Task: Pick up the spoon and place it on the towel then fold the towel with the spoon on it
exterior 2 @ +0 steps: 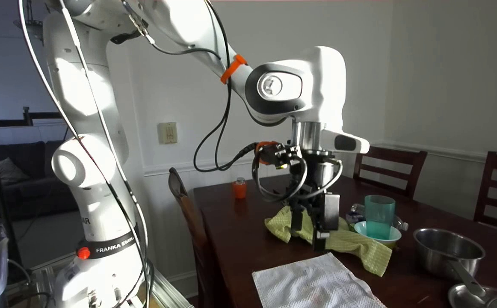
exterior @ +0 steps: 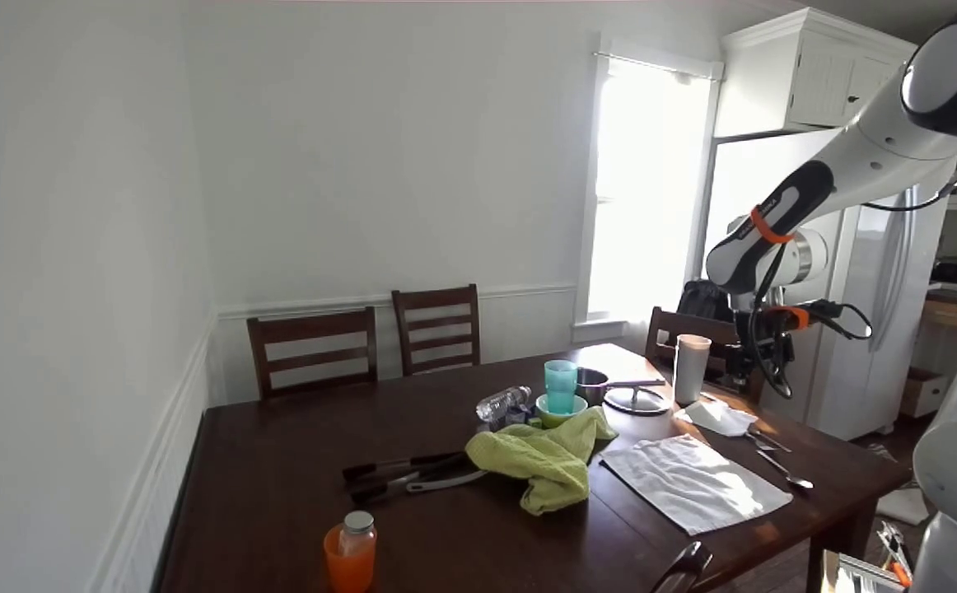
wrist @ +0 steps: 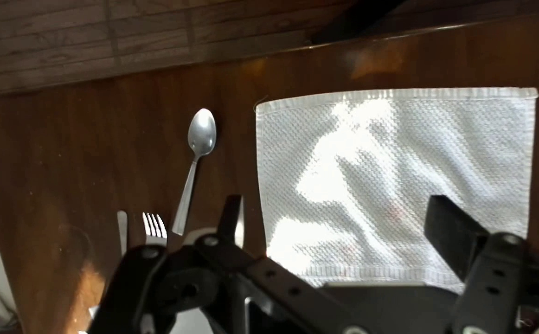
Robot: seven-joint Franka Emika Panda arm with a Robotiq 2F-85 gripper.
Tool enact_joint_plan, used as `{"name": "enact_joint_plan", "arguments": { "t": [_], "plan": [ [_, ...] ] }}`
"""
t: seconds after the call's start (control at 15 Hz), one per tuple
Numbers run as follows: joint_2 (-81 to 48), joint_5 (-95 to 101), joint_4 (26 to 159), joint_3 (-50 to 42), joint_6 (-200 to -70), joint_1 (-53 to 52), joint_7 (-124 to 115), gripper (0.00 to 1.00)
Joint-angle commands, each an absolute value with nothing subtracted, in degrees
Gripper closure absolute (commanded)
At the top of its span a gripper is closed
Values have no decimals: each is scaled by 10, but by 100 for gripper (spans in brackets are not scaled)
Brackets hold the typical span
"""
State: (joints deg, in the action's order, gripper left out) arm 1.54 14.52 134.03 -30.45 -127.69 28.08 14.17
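Observation:
The metal spoon (wrist: pixel 202 134) lies bare on the dark table, left of the white towel (wrist: pixel 381 171) in the wrist view and apart from it. In an exterior view the spoon (exterior: pixel 793 478) is near the table's edge. The white towel lies flat and unfolded, lightly wrinkled, and shows in both exterior views (exterior: pixel 697 486) (exterior 2: pixel 317 284). My gripper (wrist: pixel 336 199) is open and empty, pointing down. It hangs well above the table; its fingers also show in both exterior views (exterior 2: pixel 310 237) (exterior: pixel 744 379). In the wrist view its left finger is between spoon handle and towel.
A fork (wrist: pixel 156 227) and a knife (wrist: pixel 122 229) lie beside the spoon. A white napkin (exterior: pixel 721 417), tall tumbler (exterior: pixel 691 371), pot lid (exterior: pixel 637 402), pot (exterior 2: pixel 447 252) and teal cup (exterior: pixel 561 385) stand nearby. A crumpled green cloth (exterior: pixel 540 461) covers utensils.

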Motion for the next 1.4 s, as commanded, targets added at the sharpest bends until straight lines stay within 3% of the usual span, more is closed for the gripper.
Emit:
{"name": "enact_joint_plan", "arguments": {
  "t": [0.0,0.67,1.33],
  "plan": [
    [-28,82,1349,-319,-1334,302,167,0],
    [-42,88,1348,-318,-1337,304,151,0],
    [-189,-18,1289,-307,-1348,366,135,0]
  ]
}}
